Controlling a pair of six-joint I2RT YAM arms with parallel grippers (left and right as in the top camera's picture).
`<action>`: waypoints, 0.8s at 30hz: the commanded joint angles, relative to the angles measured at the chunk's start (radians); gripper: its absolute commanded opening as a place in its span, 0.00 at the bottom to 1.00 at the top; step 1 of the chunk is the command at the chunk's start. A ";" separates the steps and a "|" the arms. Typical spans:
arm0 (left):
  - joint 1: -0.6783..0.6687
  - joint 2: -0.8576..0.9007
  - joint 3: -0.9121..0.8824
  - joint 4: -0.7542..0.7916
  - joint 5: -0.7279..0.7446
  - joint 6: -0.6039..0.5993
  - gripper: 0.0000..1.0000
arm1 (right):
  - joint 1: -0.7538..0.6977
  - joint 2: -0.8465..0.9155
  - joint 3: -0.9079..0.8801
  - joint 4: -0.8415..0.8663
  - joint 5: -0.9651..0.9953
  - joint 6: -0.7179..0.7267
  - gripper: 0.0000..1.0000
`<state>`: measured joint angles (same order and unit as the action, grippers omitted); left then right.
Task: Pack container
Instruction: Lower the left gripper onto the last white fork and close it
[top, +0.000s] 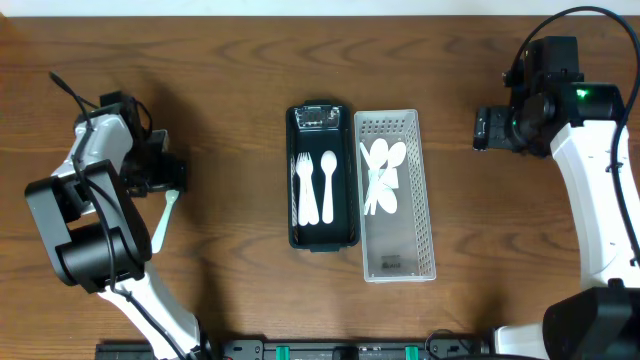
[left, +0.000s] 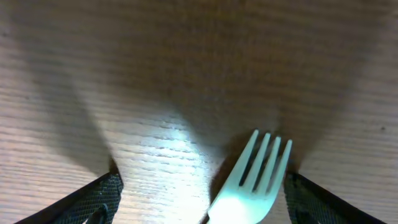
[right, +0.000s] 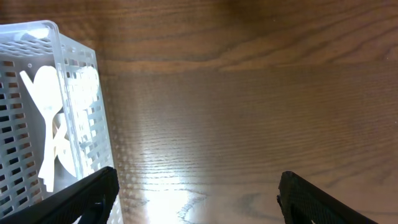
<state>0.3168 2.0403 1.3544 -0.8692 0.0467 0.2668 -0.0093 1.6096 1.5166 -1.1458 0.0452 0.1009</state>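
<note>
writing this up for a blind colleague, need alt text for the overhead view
A black container with a white fork and spoon inside sits on a wooden table beside a white slotted basket of spoons. At left, the open left gripper is over a pale green fork; at right, the right gripper is open and empty.

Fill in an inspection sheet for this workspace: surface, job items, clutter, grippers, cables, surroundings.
Surface: wooden table, no spills seen.
Job's things: black container holds a white fork and a spoon; white basket right beside it holds loose spoons; pale fork lies on the table by the left arm.
Clutter: nothing seen.
Grippers: left gripper open, astride the pale fork; right gripper open, empty, over bare wood.
Cables: left cable and right cable, black, away from the container and basket.
Surroundings: black rig base at the near edge.
</note>
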 joint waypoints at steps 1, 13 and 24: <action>0.003 0.015 -0.038 0.009 -0.019 0.014 0.86 | -0.005 0.000 0.000 0.002 0.011 -0.013 0.86; 0.001 0.015 -0.050 0.010 -0.039 0.005 0.74 | -0.005 0.000 0.000 0.003 0.011 -0.013 0.87; -0.004 0.015 -0.050 -0.005 -0.029 -0.018 0.34 | -0.005 0.000 0.000 0.005 0.011 -0.021 0.87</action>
<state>0.3168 2.0327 1.3392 -0.8753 0.0444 0.2550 -0.0093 1.6096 1.5166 -1.1439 0.0452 0.0940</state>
